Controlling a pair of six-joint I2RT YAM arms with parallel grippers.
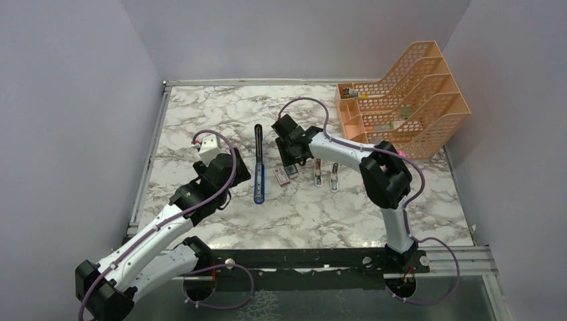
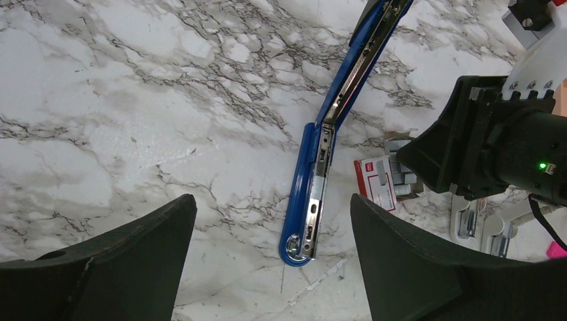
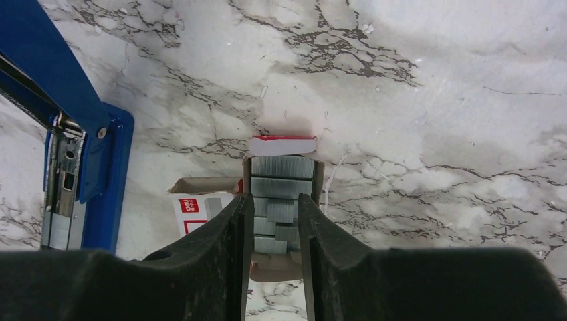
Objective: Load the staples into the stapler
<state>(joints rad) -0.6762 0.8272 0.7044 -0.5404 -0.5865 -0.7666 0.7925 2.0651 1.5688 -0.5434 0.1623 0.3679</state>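
The blue stapler (image 1: pixel 259 170) stands opened wide on the marble table, its silvery channel facing up. In the left wrist view its near end (image 2: pixel 309 221) lies on the table between the fingers of my left gripper (image 2: pixel 271 200), which is wide open and empty above it. The staples (image 1: pixel 283 176) lie just right of the stapler: a pink-and-white box (image 3: pixel 200 207) and a tray of silvery strips (image 3: pixel 281 177). My right gripper (image 3: pixel 275 198) hovers right over the tray, its jaws a narrow gap apart with strips showing between them. I see no strip gripped.
An orange tiered file tray (image 1: pixel 401 93) stands at the back right. Two small white-and-metal clips (image 1: pixel 326 175) lie right of the staples. A low rail (image 1: pixel 160 120) runs along the table's left and back edges. The stapler's blue hinge also shows in the right wrist view (image 3: pixel 100 147).
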